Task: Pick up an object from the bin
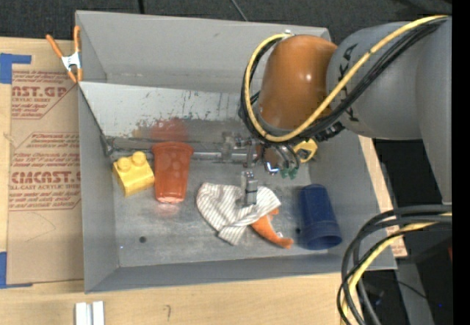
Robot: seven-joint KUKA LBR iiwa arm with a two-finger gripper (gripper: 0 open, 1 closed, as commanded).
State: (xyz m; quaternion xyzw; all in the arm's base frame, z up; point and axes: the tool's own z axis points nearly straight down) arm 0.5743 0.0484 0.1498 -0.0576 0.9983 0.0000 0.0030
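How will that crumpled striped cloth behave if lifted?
The striped cloth lies crumpled in folds, so it will probably hang limp and light. It overlaps the orange curved piece, so lifting may drag that. With the gripper over its right part, it may dangle unevenly.

A flat brown cardboard sheet [37,118] beside the left wall of the grey metal bin [95,199] carries red print: "CAST.GP" near its far end, with the start cut off, and "CIACAST." lower down. Under the latter a smaller red line seems to read "CELL-CAST ACRYLIC SHEET". The other small lines are too fine to read.
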